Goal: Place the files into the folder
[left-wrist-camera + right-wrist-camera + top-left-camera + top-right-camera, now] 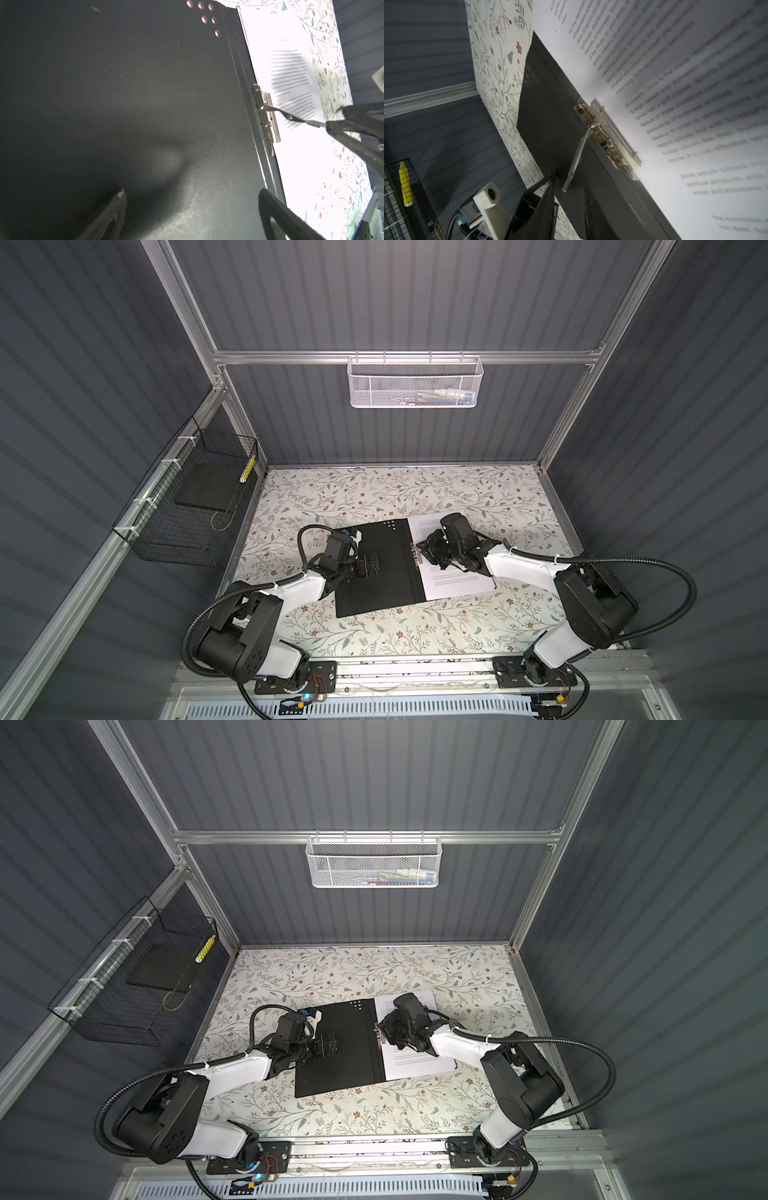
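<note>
The folder (386, 593) lies open, black inside up, at the middle of the table (374, 493). The papers (457, 585) are already on its 3 o'clock leaf, with one long edge against the metal clip (267, 120) on the spine. That part looks done. The clip's lever (291, 117) stands raised, so what seems left is pressing it flat to clamp the sheets and then closing the cover. The right claw (569, 181) reaches in from 3 o'clock with its fingers narrowed, one on each side of the lever's tip. A small gap shows in the right wrist view, and whether the claw really pinches the lever I cannot tell. The left claw (192, 192), from 9 o'clock, is spread wide over the bare 9 o'clock leaf and holds nothing; whether it touches the leaf is unclear. In both top views the right arm covers the middle of the papers. The sheets cannot be counted. It is also hard to make out whether their edge sits under the clip's plate or only beside it.
</note>
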You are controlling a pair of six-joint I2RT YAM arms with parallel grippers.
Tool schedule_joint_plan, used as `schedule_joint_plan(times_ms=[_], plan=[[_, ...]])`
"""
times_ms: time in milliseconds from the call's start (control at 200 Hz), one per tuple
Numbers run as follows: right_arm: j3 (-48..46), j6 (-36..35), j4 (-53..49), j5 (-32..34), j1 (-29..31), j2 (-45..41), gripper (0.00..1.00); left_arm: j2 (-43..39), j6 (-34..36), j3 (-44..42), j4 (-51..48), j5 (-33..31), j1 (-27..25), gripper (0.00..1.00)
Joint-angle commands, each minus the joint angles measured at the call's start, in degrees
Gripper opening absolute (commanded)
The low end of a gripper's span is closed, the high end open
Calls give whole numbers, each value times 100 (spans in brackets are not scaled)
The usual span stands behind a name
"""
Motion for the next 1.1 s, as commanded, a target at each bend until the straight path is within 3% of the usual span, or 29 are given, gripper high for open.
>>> schedule_joint_plan(times_ms=[0,1096], plan=[[77,213,50,173,42,7,27,140,-133,-200,-521,197,5,100],[336,353,182,-311,75,571,14,105,-152,-208,-483,284,7,100]])
